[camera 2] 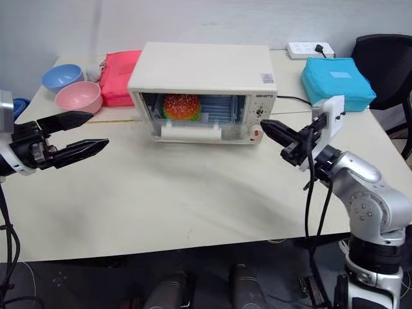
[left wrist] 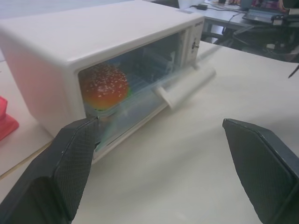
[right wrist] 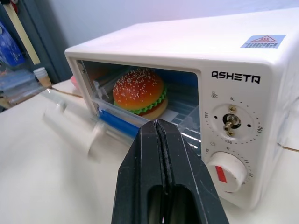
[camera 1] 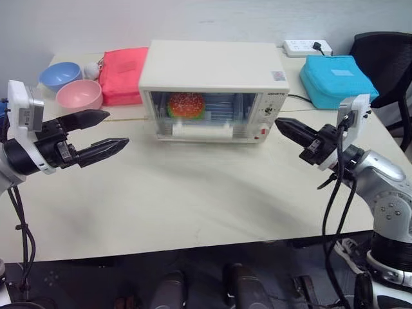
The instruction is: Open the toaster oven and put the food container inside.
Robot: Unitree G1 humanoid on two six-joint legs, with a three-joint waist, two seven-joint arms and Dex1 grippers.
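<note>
The cream-white toaster oven stands at the middle back of the table. Behind its glass door the food container sits inside, clear with blue clips, a toy hamburger in it. The door's white bar handle is low on the front and blurred; the door looks wide open in the wrist views. My left gripper hovers open to the oven's left front, nothing between its fingers. To the oven's right front, my right gripper is shut and empty, pointing at the knob panel.
A blue bowl and a pink bowl sit at the back left beside a red pouch. A blue pouch and a power strip lie at the back right, near a black chair.
</note>
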